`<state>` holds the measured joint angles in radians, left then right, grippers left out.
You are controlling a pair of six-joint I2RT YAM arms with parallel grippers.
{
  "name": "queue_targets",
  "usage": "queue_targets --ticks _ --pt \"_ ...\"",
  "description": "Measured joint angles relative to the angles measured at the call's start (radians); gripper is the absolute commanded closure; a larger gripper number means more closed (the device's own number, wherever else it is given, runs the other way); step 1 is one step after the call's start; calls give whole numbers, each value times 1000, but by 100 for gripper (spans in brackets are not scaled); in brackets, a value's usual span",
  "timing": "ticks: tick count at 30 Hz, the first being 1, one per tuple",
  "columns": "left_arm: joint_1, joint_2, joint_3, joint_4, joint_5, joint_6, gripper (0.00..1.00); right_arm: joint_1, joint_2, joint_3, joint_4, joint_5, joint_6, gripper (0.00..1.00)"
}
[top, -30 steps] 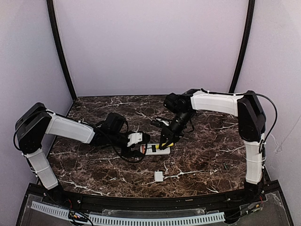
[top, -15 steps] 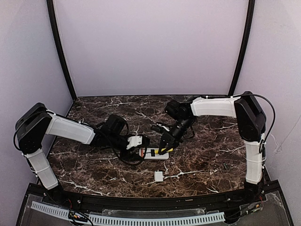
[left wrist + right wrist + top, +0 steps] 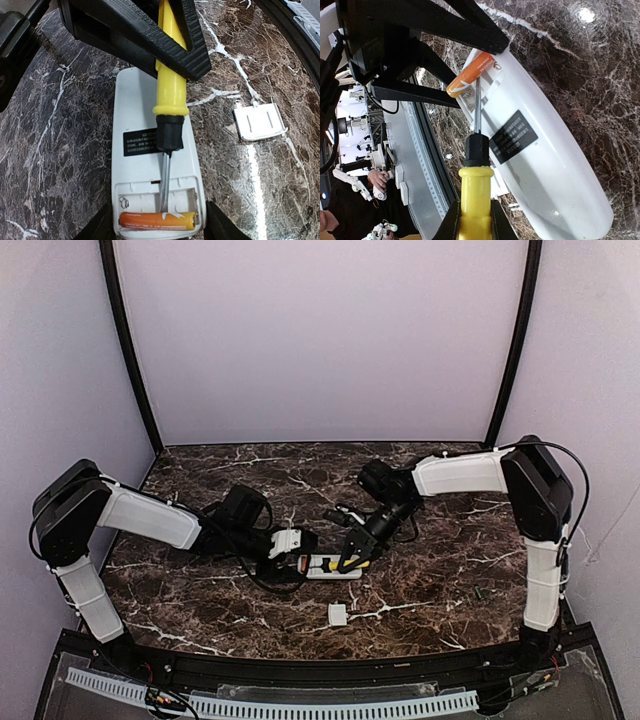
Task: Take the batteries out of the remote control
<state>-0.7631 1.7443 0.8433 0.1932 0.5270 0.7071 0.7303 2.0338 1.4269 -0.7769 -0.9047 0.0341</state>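
Observation:
The white remote control [image 3: 150,170] lies face down with its compartment open; it also shows in the top view [image 3: 338,566]. One orange-red battery [image 3: 157,220] sits in the near slot, and the other slot shows only a spring. The dark greenish battery lies on the table at the right. My left gripper [image 3: 160,228] is shut on the remote's compartment end, a finger on each side. My right gripper [image 3: 475,222] is shut on the yellow-handled screwdriver [image 3: 476,195]. Its blade tip rests in the compartment against the battery [image 3: 470,75].
The small white square cover piece [image 3: 338,614] lies on the marble table [image 3: 440,590] in front of the remote; it also shows in the left wrist view [image 3: 260,122]. The table's black front rail [image 3: 320,665] is close in front of it.
My right arm has come down and towards the remote, bringing the screwdriver tip into the open compartment. My left gripper has stayed on the remote.

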Motion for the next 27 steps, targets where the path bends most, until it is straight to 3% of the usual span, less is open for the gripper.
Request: queue_targets --ticks 27 --pt "-16 0 7 3 -9 -5 69 -6 -19 44 -68 87 10 100"
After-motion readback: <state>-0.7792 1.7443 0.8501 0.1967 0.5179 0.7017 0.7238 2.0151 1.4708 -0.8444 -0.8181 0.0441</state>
